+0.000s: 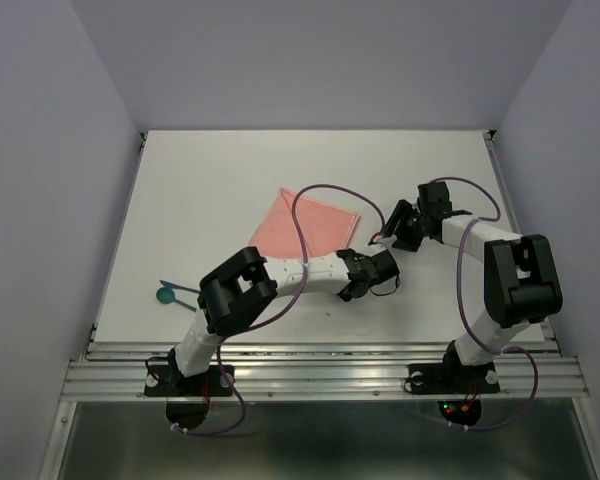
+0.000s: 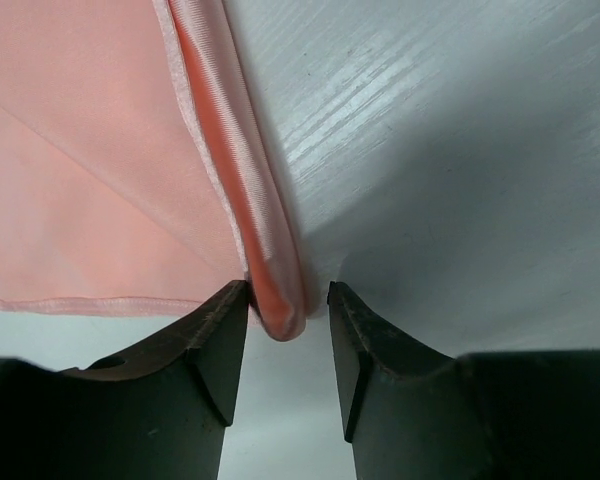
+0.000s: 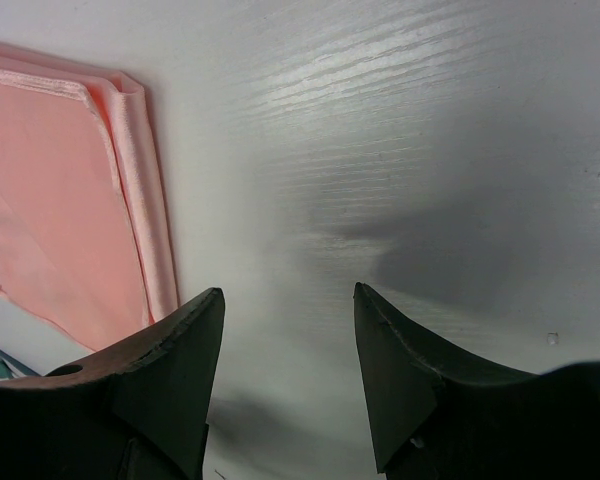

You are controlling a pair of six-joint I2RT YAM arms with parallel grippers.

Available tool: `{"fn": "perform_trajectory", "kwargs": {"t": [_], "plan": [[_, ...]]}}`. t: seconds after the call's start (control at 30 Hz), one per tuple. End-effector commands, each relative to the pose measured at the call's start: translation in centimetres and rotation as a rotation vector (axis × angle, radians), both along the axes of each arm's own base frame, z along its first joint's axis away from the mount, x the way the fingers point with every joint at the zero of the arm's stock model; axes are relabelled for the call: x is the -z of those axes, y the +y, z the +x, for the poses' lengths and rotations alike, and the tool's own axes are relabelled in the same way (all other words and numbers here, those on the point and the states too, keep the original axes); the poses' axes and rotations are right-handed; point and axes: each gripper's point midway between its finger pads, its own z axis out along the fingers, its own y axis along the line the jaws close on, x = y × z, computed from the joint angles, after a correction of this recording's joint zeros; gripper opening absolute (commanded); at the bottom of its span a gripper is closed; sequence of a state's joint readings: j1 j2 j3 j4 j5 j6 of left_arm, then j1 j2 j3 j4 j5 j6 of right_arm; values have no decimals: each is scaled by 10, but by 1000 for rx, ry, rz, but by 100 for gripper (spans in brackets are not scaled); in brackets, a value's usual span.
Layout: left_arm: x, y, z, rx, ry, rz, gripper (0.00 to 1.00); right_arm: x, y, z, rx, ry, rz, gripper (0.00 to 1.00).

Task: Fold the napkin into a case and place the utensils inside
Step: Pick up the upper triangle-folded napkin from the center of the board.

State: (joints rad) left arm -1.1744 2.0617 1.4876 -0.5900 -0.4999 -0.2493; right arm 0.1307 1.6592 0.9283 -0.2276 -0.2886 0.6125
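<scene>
Napkin (image 1: 325, 228) lies flat mid-table (image 1: 210, 170), folded over; both wrist views show a doubled hem along its edge. Left gripper (image 2: 285, 300) is low at the napkin's near corner. Its fingers are apart, with the rolled corner of the fold in the gap. The corner is right up against the view-left finger (image 2: 215, 340) and clear of the other, so not clamped. Right gripper (image 3: 285, 310) is just beside the napkin's right edge, over bare table, fingers apart with nothing between them. Utensils (image 1: 170, 292) lie on the table's left side, well apart from the napkin and both grippers, not yet in the cloth.
</scene>
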Motion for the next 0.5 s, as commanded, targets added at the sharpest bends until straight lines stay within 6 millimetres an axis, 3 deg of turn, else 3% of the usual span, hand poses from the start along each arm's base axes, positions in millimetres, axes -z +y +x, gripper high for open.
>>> {"fn": "perform_trajectory", "kwargs": {"t": [0.0,0.13,0.47], "plan": [[-4,-3,-4,13,-17,-9,48,-15,1,6,-14,-56,2,60],[2,3,-3,6,-27,22,42,-15,1,5,-12,-55,-1,60],[13,11,-2,-7,-34,57,40,-16,1,3,-12,-57,1,60]]}}
